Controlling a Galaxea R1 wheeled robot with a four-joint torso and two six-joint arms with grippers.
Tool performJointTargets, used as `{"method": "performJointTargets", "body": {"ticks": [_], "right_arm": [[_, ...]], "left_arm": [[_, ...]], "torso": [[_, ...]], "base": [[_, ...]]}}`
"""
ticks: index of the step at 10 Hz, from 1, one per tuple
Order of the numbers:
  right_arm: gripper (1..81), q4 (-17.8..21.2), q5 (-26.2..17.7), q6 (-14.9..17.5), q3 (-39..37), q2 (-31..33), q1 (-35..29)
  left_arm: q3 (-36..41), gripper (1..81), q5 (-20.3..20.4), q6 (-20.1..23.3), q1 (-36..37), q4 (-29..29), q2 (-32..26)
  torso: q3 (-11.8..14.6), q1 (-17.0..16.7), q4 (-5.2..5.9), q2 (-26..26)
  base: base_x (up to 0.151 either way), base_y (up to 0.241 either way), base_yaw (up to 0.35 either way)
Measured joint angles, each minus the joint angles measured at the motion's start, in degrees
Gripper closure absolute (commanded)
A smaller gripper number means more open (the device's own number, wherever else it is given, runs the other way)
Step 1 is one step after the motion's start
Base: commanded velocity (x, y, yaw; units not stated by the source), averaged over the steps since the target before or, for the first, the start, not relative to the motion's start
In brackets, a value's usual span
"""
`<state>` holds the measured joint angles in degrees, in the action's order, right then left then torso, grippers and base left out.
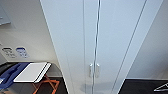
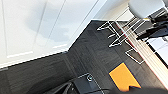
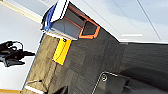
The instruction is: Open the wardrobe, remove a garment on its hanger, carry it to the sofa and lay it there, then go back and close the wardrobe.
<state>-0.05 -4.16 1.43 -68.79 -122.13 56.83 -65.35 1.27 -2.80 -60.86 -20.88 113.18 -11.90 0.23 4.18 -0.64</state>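
White wardrobe stands shut straight ahead, handles paired at its seam. Both hands are open and empty. A misjudged reach could slip off such small handles.

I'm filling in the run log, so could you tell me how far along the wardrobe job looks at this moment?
Nothing looks done: the wardrobe stands right in front of the robot with both doors shut and the handles side by side at the seam. Nothing is in hand, as no arm reaches toward it in the head view. Opening it, taking out the garment, carrying it to the sofa and closing up all remain.
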Motion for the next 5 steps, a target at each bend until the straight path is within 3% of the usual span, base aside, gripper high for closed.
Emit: {"method": "performJointTargets", "body": {"ticks": [5], "right_arm": [[1.0, 0.0, -4.2, 0.0, 3.2, 0.4, -10.3]], "left_arm": [[2.6, 1.0, -0.3, -0.1, 8.0, -0.4, -4.3]], "torso": [[0.0, 0.1, 0.0, 0.0]], "base": [[0.0, 0.0, 0.0]]}}
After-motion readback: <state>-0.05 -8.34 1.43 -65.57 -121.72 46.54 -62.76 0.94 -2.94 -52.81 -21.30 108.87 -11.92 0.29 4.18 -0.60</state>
